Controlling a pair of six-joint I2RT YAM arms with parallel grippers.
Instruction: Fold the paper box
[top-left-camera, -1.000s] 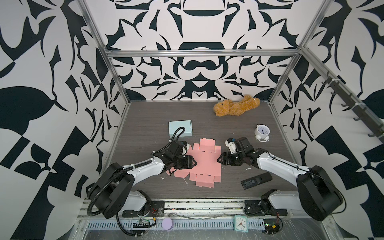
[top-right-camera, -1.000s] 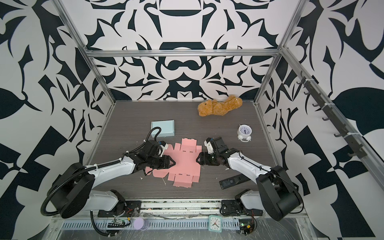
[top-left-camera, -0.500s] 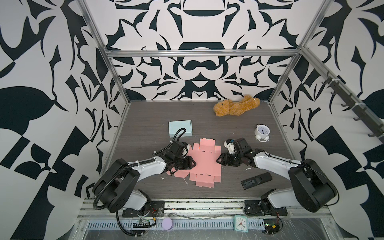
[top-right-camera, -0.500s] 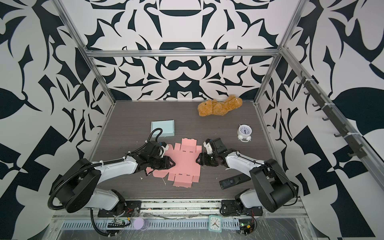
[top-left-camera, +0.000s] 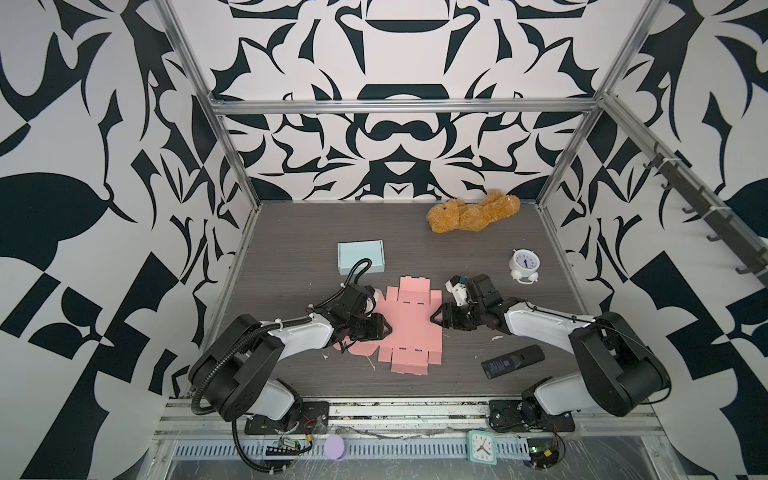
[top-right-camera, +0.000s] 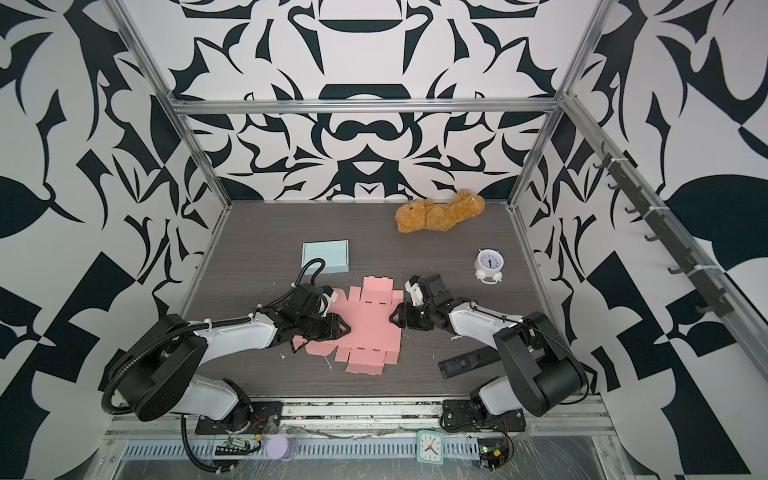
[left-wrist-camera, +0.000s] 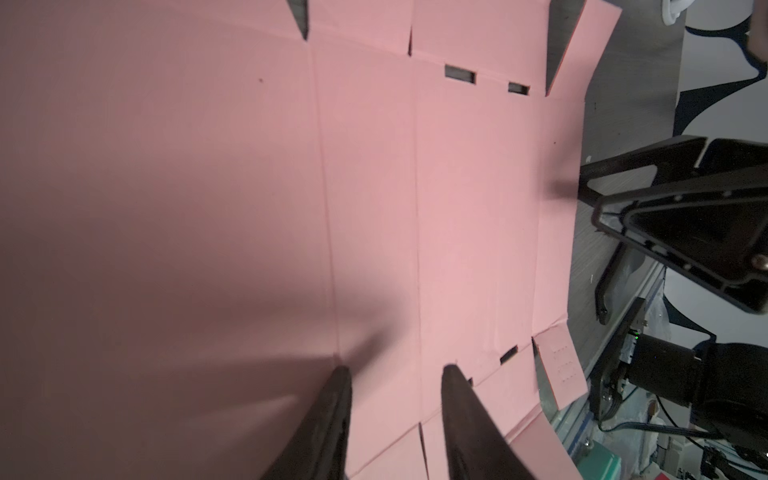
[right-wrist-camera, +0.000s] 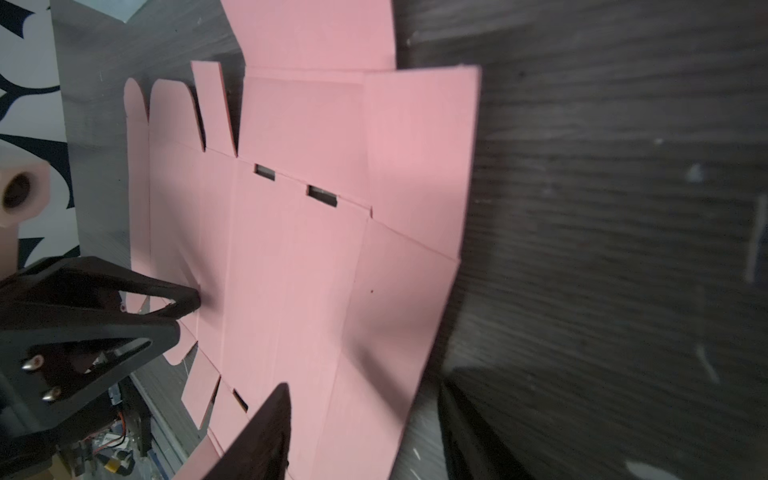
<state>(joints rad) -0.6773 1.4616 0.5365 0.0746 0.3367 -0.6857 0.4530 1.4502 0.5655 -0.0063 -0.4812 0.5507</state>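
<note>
The dark grey wood-grain tabletop (top-left-camera: 291, 249) carries the flat pink die-cut cardboard box blank (top-left-camera: 409, 328), which lies unfolded mid-table between my arms. My left pincer (left-wrist-camera: 392, 370) is slightly spread, its tips seemingly down on the blank's left part. My right pincer (right-wrist-camera: 363, 388) is spread astride the right edge, pinching nothing. I should pin with the left and raise the right wall along its crease. The creases, tabs and small slots (right-wrist-camera: 322, 196) look crisp.
</note>
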